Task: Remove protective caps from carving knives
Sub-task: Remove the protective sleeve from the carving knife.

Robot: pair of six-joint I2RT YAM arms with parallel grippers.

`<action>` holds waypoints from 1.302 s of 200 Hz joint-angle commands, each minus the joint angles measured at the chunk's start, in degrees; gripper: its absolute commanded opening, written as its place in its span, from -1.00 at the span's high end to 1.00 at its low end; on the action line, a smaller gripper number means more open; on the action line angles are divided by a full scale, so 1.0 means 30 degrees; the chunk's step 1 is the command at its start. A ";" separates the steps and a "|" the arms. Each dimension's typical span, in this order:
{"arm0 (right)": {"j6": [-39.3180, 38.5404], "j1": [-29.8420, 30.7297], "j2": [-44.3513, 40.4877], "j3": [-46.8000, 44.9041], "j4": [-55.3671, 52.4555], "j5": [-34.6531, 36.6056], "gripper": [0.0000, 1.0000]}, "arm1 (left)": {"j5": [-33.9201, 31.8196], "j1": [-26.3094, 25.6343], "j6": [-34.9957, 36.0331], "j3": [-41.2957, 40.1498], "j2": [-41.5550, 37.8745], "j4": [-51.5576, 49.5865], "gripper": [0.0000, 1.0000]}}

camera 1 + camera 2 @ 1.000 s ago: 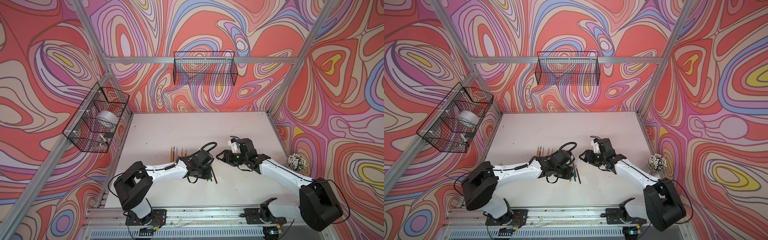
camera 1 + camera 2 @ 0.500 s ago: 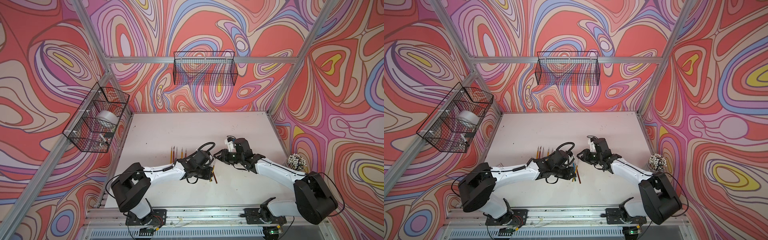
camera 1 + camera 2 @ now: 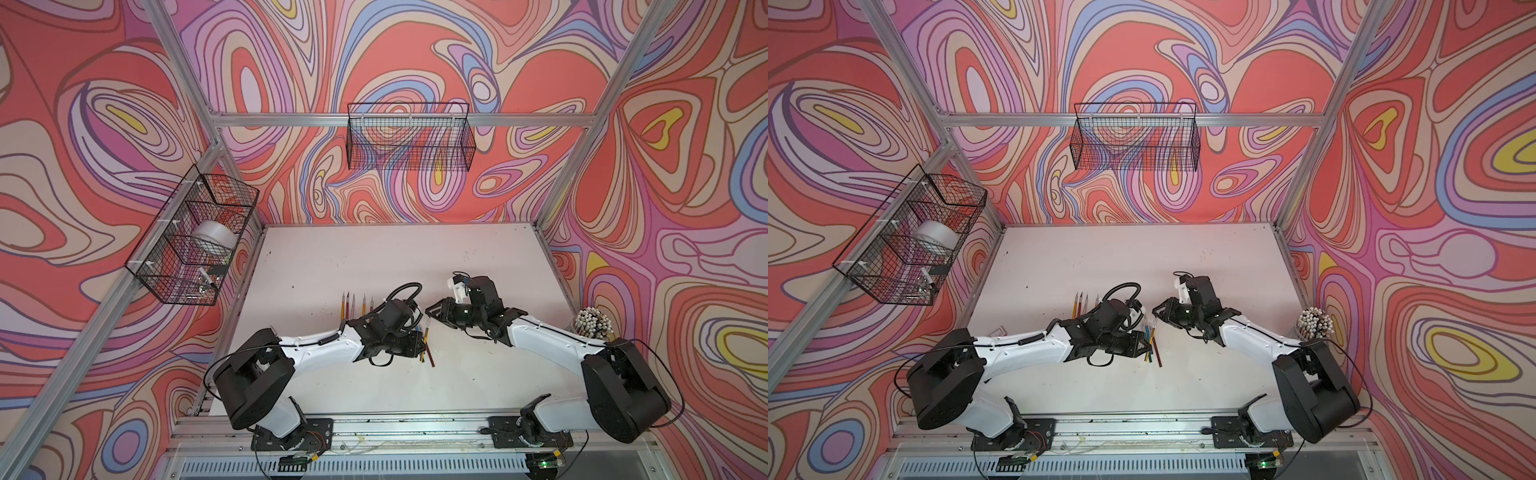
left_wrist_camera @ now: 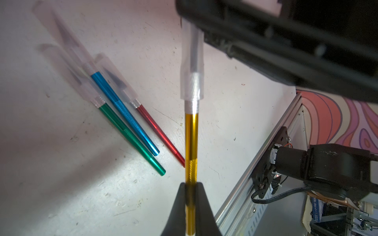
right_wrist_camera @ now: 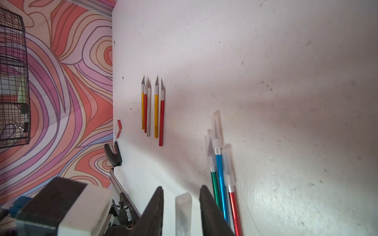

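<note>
Left wrist view shows the left pincer [image 4: 191,190] shut tight on the back end of a gold knife [image 4: 191,139], held up off the worktop [image 4: 61,183]. The right pincer [image 5: 181,189] is open around the knife's cloudy cap [image 4: 191,81] and is not squeezing it yet.

What could go wrong? The cap looks smooth, so the right pincer might slip off when it pulls. A crooked pull could jam the cap on the knife. The left pincer holds only the back end, so the whole knife might slide out along with the cap. Three capped knives [image 4: 125,114] lie near it on the worktop, and a dropped knife could knock them.

The cap sits on the sharp end, far from the left pincer. From the right wrist view, the right pincer's two fingers [image 5: 207,204] stand one on each side of the cap, with a little gap on both sides. Five bare knives [image 5: 156,110] lie in a row, close together.
</note>
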 commanded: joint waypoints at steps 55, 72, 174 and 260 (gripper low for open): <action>0.0295 0.0061 0.0179 -0.0440 0.0737 -0.0193 0.67 | 0.0550 0.0140 -0.0198 -0.0528 -0.0508 0.1150 0.89; 0.0428 0.0074 0.0091 -0.0549 0.0821 0.0081 0.70 | 0.0561 0.0128 -0.0137 -0.0653 -0.0555 0.1184 0.89; 0.0648 -0.0006 -0.0184 -0.0098 0.1184 0.1823 0.79 | 0.1652 0.0032 -0.0261 -0.1418 -0.0361 0.2260 0.95; 0.0441 -0.1191 -0.0330 0.0509 0.1183 0.1938 0.81 | 0.2081 -0.0272 -0.0168 -0.1075 0.0203 0.2383 0.94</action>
